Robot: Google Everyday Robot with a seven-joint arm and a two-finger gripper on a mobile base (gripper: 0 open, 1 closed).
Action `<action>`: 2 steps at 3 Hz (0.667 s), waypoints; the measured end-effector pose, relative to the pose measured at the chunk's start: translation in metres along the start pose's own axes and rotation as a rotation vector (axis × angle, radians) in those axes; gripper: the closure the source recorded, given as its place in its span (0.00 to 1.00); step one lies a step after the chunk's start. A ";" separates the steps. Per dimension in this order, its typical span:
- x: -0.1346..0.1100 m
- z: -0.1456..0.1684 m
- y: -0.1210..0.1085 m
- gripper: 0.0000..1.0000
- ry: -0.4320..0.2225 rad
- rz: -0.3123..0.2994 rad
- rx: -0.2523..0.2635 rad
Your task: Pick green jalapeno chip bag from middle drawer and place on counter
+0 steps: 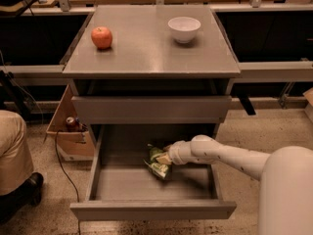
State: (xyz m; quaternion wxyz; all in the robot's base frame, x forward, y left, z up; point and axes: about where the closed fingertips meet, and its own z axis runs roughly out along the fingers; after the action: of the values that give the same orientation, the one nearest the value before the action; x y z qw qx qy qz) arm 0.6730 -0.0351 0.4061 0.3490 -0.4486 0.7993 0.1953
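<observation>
Left: apple [101,37] on the counter [146,58]. Centre: the middle drawer [98,182] is open, and the green jalapeno chip bag [157,165] is tilted up inside it. The gripper [166,159] is clamped on the bag's top edge. White bowl [184,28] is on the counter's right half. Your arm [230,156] enters from the right.

We see the green jalapeno chip bag [158,165] tilted against our gripper [165,159] inside the open middle drawer [122,186].

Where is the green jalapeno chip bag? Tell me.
The green jalapeno chip bag is in the open middle drawer, right of centre, with the hand on its right.
</observation>
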 end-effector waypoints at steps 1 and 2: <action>-0.014 -0.024 0.024 1.00 -0.048 -0.017 -0.045; -0.028 -0.065 0.051 1.00 -0.086 -0.039 -0.091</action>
State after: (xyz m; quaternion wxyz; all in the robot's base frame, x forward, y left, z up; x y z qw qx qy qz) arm 0.6142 -0.0332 0.4708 0.3662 -0.4708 0.7648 0.2435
